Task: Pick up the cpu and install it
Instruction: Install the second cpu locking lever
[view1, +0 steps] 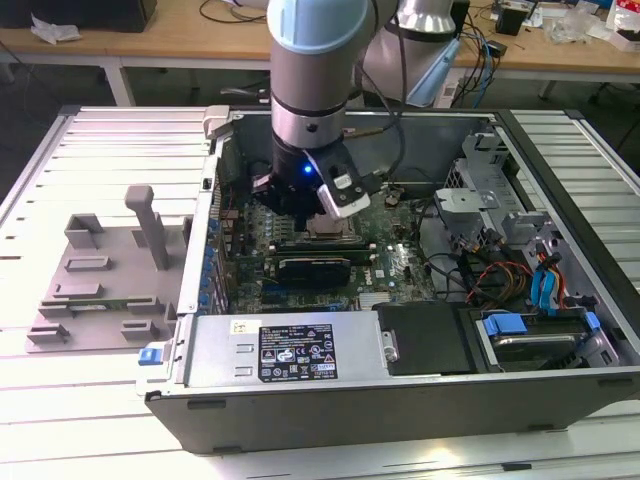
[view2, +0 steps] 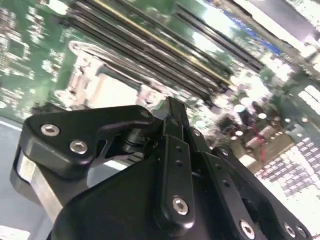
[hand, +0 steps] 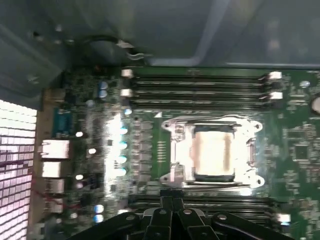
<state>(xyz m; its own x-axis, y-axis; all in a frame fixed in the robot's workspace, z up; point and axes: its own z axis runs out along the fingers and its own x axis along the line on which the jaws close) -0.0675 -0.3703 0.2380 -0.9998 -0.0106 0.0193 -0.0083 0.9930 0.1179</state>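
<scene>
My slatted white table (view1: 90, 420) carries the open computer case (view1: 400, 400); a grey fixture tray (view1: 100, 290) lies beside it.

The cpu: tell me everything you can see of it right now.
The cpu is a pale, silvery square plate lying flat inside the metal socket frame on the green motherboard, between rows of long black memory slots. In the first wrist view nothing touches its top; the gripper sits beside the frame, apart from it.

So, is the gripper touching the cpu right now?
Apart. In the first wrist view the cpu lies in its socket frame with its whole top bare, and the gripper ends short of it.
</scene>
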